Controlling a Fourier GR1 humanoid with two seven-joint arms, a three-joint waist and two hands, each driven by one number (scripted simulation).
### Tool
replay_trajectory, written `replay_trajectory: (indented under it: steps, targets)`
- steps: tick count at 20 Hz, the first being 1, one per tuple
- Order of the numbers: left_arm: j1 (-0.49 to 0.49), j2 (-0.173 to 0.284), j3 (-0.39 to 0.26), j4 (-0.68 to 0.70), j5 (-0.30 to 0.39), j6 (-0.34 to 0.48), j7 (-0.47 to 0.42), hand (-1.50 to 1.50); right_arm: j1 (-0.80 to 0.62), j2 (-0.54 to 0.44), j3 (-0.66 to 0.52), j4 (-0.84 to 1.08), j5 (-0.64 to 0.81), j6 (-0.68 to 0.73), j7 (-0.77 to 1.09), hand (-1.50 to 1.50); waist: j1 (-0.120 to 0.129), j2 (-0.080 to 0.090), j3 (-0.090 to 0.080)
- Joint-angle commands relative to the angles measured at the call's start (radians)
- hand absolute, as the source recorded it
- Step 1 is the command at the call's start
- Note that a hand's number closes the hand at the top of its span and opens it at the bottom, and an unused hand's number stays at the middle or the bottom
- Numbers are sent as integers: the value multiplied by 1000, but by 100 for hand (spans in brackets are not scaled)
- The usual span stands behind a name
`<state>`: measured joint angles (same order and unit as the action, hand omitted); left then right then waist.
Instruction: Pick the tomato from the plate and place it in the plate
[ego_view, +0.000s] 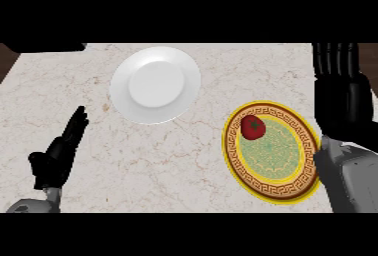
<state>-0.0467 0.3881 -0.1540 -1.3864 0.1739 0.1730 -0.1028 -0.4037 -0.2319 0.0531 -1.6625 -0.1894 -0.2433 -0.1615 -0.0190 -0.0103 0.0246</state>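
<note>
Looking like a kitchen, prob. a home one. Showing a pale marble-look counter (184, 165) w/ brown veining, filling most of the view. Carrying tableware: a plain white plate (155, 84) and a yellow-rimmed patterned plate (275, 187). Holding food too, a red tomato (253, 127) sitting on the patterned plate.

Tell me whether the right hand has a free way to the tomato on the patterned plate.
Probably yes. The right hand hangs open just right of the patterned plate, and the tomato sits uncovered at the plate's upper left, with nothing between them.
</note>
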Motion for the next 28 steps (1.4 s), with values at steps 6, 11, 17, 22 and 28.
replay_trajectory:
  steps: [6, 11, 17, 22, 28]
  targets:
    - [-92, 0, 27, 0, 30, -6, 93, 0, -20, -142, 98, 200, -272, 586, 32, 150, 71, 42, -19]
    - [-127, -43, -5, 15, 39, -5, 164, 0, 24, -175, -55, 476, -138, 523, -336, -150, 50, 39, -17]
    - [-158, -44, 1, 11, 41, -14, 191, 0, -21, -288, 80, 725, 141, 709, -653, -150, 67, 32, -20]
    - [-182, 3, 53, 12, 67, -43, 266, 0, -115, -334, 133, 863, 288, 681, -748, -150, 51, 20, -22]
    - [-141, -31, 61, 27, 42, -52, 215, 0, -244, -340, 161, 934, 359, 702, -715, -150, 38, 15, -24]
